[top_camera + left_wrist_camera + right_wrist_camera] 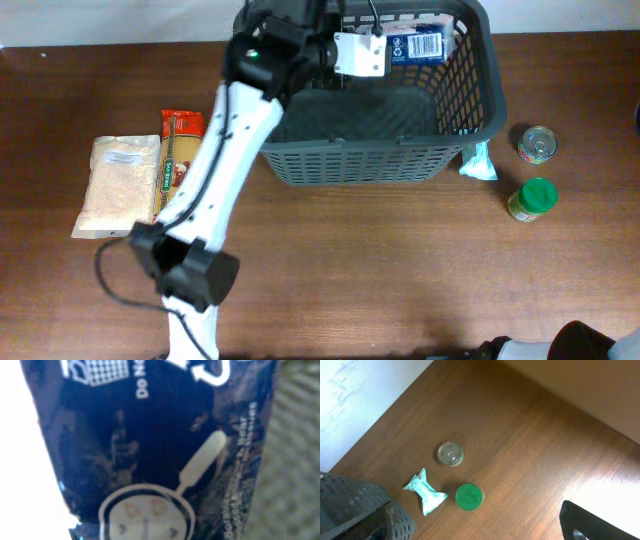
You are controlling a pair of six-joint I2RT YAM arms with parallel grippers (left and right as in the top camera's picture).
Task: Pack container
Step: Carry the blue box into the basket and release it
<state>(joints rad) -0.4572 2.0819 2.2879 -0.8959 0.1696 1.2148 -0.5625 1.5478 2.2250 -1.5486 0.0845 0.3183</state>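
Observation:
The large dark grey basket (370, 150) stands at the back of the table, and its corner shows in the right wrist view (350, 505). My left arm reaches over the basket's rim. My left gripper (383, 50) is above the basket's far end, against a dark blue packet (418, 44). That packet fills the left wrist view (160, 445) and hides the fingers, so it seems gripped. Of my right gripper, only dark parts show at the bottom left and bottom right of the right wrist view (580, 520), high above the table.
A silver tin can (538, 144) (450, 454), a green-lidded jar (533, 198) (469, 497) and a pale teal packet (480, 162) (425, 492) lie right of the basket. A pale grain bag (118, 185) and a red pasta packet (180, 150) lie to its left.

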